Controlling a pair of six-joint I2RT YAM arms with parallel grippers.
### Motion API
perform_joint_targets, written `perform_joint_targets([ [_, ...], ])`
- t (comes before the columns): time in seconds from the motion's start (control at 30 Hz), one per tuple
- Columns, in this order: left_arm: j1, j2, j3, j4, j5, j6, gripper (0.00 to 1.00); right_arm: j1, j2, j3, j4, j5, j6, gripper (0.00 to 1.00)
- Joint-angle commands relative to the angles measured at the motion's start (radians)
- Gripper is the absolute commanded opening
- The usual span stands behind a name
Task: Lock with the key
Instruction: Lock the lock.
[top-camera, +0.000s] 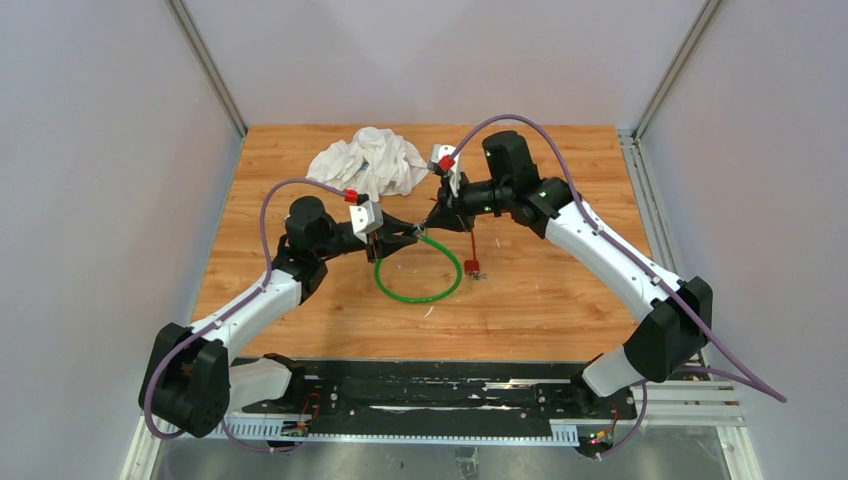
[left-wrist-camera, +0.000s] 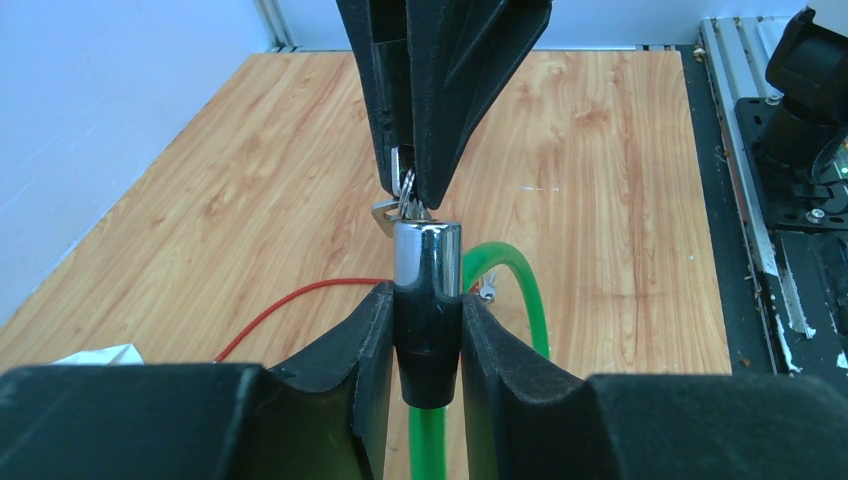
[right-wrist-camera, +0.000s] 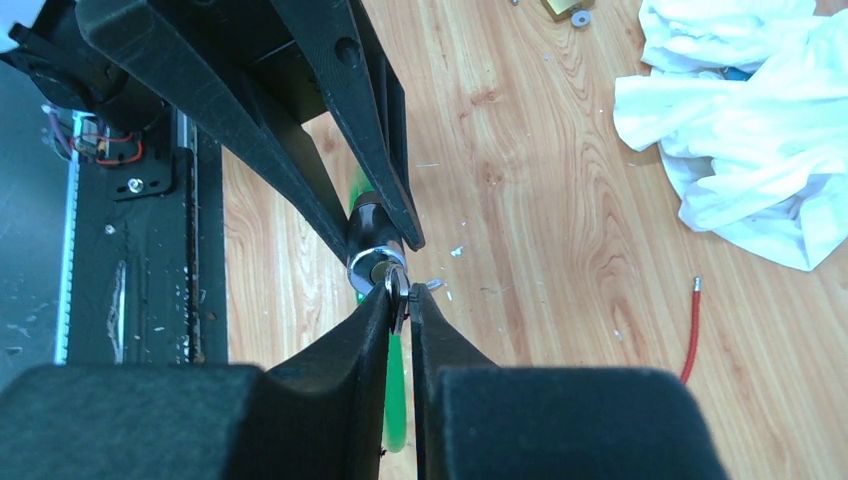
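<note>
Mid-counter (top-camera: 560, 300), raised off the wood, you've got both arms meeting tip to tip. Your left fingers (left-wrist-camera: 370, 340) are clamped tight on the lock barrel (left-wrist-camera: 428, 270), chrome end towards the right arm, green cable (left-wrist-camera: 428, 445) running out below. Your right fingers (right-wrist-camera: 370, 340) are pinched almost closed on the key (right-wrist-camera: 399, 298), right at the barrel's face; can't tell how deep it sits. White cloth (top-camera: 368, 160) lies at the far side, well apart.
</note>
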Motion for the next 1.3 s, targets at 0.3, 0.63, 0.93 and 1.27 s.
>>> perform_joint_targets([
  [0.3,-0.009,-0.012,-0.013,-0.008,0.043,0.011,0.0,-0.022,0.029,0.061,-0.113,-0.016,-0.331,0.12],
  [0.63,-0.009,-0.018,-0.013,-0.008,0.041,0.015,0.0,-0.005,0.053,0.134,-0.237,0.015,-0.51,0.14],
  [0.93,-0.009,-0.02,-0.015,-0.008,0.039,0.017,0.0,-0.005,-0.003,0.125,-0.268,0.007,-0.378,0.32],
  [1.27,-0.011,-0.015,-0.013,-0.009,0.034,0.017,0.0,0.003,0.03,0.184,-0.225,-0.028,-0.22,0.45],
])
